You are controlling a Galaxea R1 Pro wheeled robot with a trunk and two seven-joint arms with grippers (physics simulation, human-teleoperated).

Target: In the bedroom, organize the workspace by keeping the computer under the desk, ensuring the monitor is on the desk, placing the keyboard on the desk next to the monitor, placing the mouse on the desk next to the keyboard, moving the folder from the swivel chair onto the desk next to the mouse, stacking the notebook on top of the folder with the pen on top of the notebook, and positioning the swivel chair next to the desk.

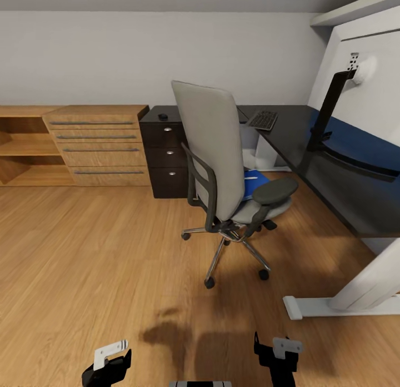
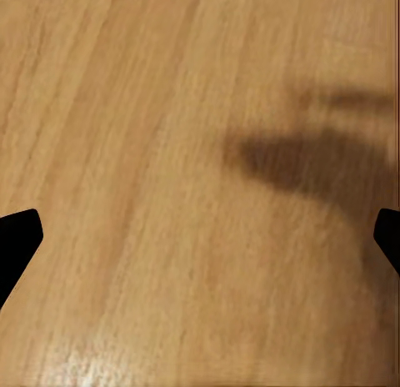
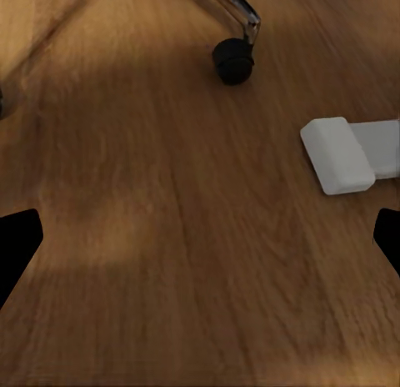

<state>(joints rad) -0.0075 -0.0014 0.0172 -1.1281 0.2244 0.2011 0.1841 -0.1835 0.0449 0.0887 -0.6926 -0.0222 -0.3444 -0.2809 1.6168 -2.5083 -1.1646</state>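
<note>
Two sets of fingers, left (image 2: 200,237) and right (image 3: 200,237), are held spread wide and empty above the wooden floor (image 1: 83,253). Grey walls are seen behind the black bench (image 1: 333,170), on which the keyboard (image 1: 262,119) lies, and the black drawer unit, on which the mouse (image 1: 163,116) lies. The way is blocked by the swivel chair (image 1: 214,153), by which the folder (image 1: 254,182) is carried

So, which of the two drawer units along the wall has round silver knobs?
The black drawer unit of the desk, behind the grey swivel chair. The light wooden chest beside it has long bar handles instead.
</note>
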